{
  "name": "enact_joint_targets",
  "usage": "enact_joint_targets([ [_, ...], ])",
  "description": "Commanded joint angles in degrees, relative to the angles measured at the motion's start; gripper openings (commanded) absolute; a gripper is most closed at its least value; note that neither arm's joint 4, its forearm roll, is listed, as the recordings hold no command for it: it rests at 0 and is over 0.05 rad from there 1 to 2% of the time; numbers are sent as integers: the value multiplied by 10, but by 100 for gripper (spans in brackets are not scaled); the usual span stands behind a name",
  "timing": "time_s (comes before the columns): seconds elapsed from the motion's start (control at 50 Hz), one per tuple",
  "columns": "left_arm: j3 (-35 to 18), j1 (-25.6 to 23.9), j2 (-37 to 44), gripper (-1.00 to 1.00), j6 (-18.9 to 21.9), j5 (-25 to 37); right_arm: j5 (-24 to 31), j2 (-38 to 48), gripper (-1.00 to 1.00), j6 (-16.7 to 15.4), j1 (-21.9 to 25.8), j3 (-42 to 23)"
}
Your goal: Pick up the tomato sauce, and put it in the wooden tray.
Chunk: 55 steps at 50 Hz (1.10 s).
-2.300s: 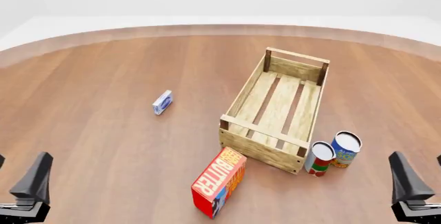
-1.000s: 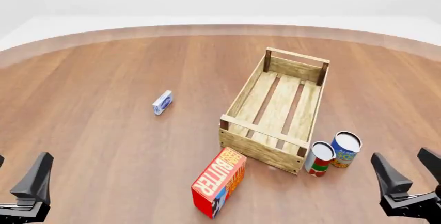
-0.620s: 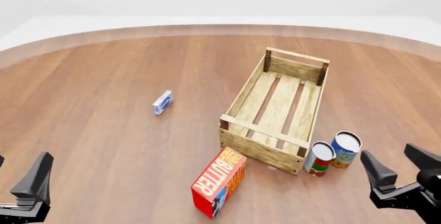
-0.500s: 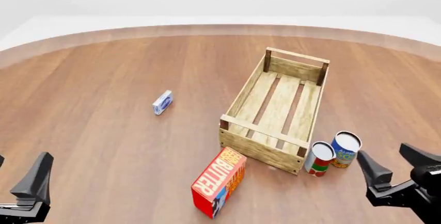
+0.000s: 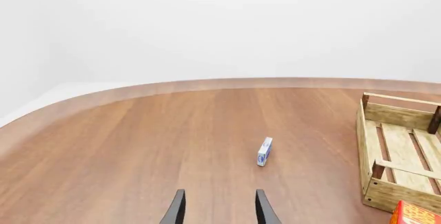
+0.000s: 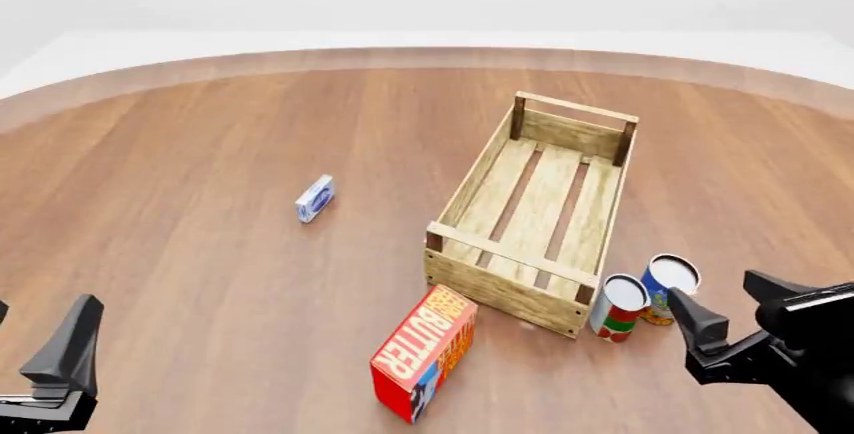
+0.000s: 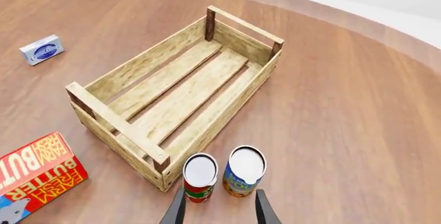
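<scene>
Approach step. The right gripper (image 6: 731, 326) hangs wide open and empty, just near-right of the sauce (image 6: 617, 308), which stands close to the blue can (image 6: 665, 289) beside the tray's (image 6: 497, 292) near-right corner. Next, straddle only the sauce.
</scene>
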Motion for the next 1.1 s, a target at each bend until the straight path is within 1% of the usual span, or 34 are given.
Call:
enact_joint_targets([
  [0.02, 0, 0, 0, 100, 0, 0, -13, 36, 100, -3, 7, -5],
  [0.1, 0, 0, 0, 100, 0, 0, -22, 55, 100, -5, 10, -10],
  [0.48, 0, 0, 0, 100, 0, 0, -39, 91, 100, -8, 17, -22],
  [0.54, 0, 0, 0, 100, 0, 0, -50, 103, 100, -8, 18, -20],
  [0.56, 0, 0, 0, 100, 0, 0, -87, 151, 100, -6, 25, -21],
  [0.58, 0, 0, 0, 100, 0, 0, -93, 156, 100, -6, 26, -20],
  [0.74, 0, 0, 0, 100, 0, 0, -98, 165, 100, -7, 27, -23],
  [0.82, 0, 0, 0, 100, 0, 0, -115, 185, 100, -7, 30, -20],
  [0.98, 0, 0, 0, 100, 0, 0, -127, 198, 100, -7, 31, -18],
  [1.1, 0, 0, 0, 100, 0, 0, -151, 221, 100, -9, 29, -11],
])
